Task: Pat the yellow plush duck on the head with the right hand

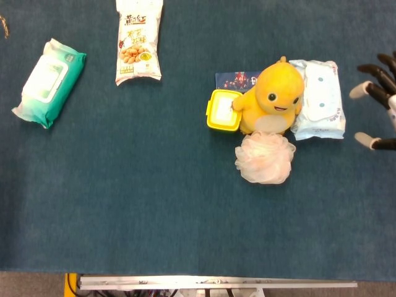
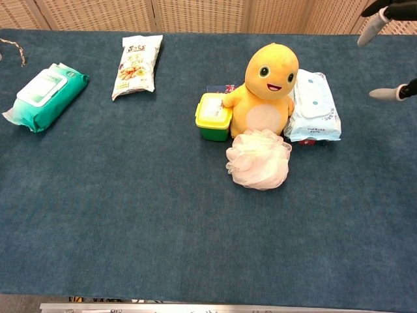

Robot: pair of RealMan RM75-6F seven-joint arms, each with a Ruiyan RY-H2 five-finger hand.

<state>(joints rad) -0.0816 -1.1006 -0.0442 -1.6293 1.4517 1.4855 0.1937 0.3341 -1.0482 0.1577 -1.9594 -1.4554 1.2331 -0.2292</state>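
Note:
The yellow plush duck (image 1: 273, 98) (image 2: 265, 90) sits upright on the blue table, right of centre, facing the robot. My right hand (image 1: 378, 102) (image 2: 389, 45) enters from the right edge with its fingers spread, holding nothing. It hovers well to the right of the duck, apart from it and above table level. Only its fingertips show in the chest view. My left hand appears in neither view.
A yellow lidded box (image 1: 223, 110) touches the duck's left side. A pale blue wipes pack (image 1: 318, 99) lies against its right side. A pink bath pouf (image 1: 265, 157) sits in front. A green wipes pack (image 1: 48, 81) and a snack bag (image 1: 139, 40) lie far left.

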